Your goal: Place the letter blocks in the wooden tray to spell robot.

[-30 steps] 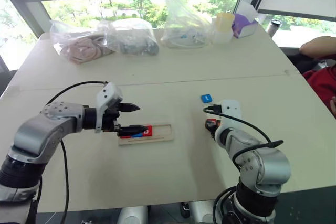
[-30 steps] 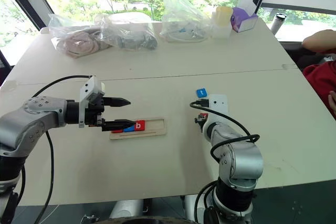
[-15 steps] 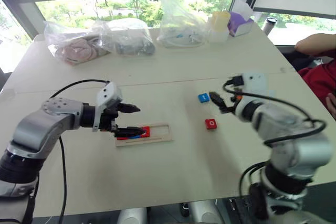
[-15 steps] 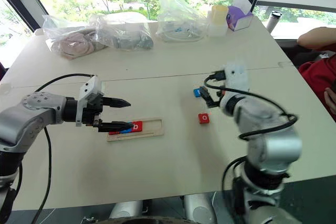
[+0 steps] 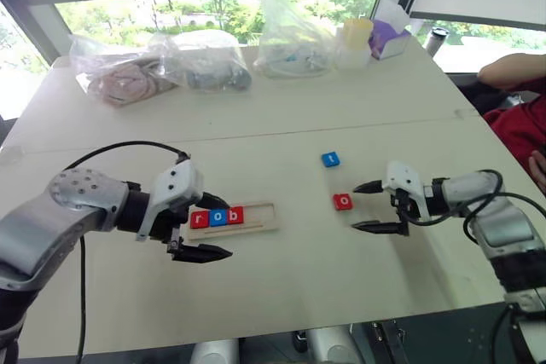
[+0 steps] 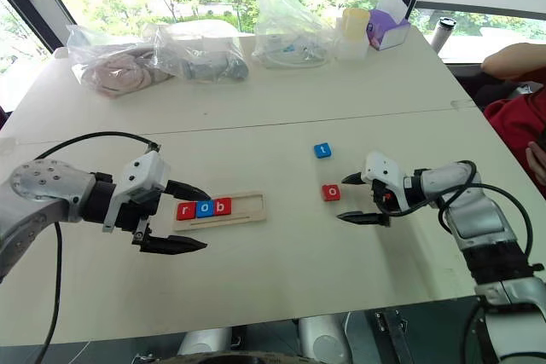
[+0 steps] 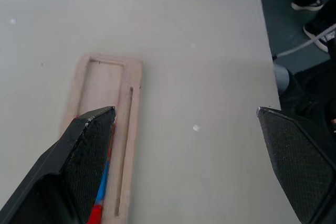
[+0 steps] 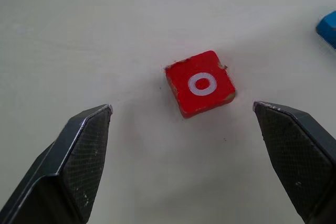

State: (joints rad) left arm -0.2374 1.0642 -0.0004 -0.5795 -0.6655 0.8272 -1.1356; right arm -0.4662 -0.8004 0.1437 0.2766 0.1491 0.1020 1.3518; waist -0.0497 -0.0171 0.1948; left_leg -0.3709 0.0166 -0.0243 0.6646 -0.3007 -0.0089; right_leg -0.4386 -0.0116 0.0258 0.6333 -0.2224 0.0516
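Pale table [image 5: 281, 279], wooden tray [image 5: 263, 217], loose red o tile [image 5: 342, 201], blue tile [image 5: 331, 159], bags [image 5: 162, 70] of perhaps cloth at far edge

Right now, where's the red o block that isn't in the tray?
In the head views the red o block lies flat on the table, right of the wooden tray, just below the blue t block, facing the open right gripper.

Silver arms, black cables, white wrists, black textured fingers [image 8: 79, 150].

Left gripper [image 7: 186, 124] is hovering spread wide over the wooden tray [image 7: 107, 129]; one finger [image 7: 86, 150] is covering red and blue letter blocks [image 7: 103, 182] lying inside the wooden tray.
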